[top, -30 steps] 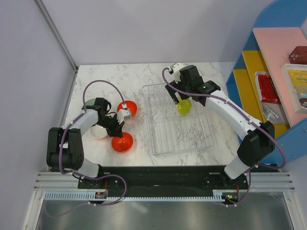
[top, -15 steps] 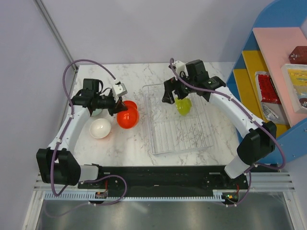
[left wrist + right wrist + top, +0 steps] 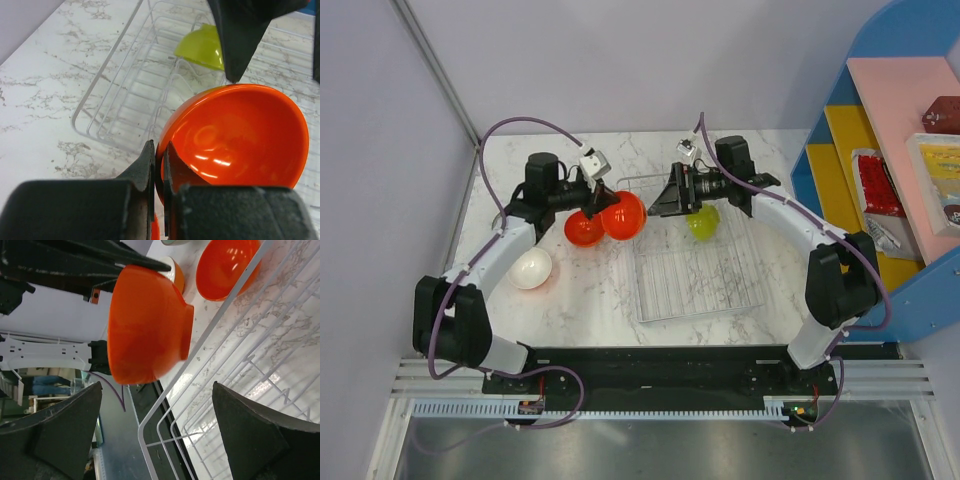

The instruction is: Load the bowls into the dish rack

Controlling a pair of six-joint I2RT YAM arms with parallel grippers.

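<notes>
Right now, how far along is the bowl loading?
One done: the lime-green bowl sits in the dish rack. In hand: the left pincer grips a red-orange bowl by its rim at the rack's left edge. Remaining: a second red-orange bowl, the white bowl and a grey-green bowl, all on the table.
</notes>
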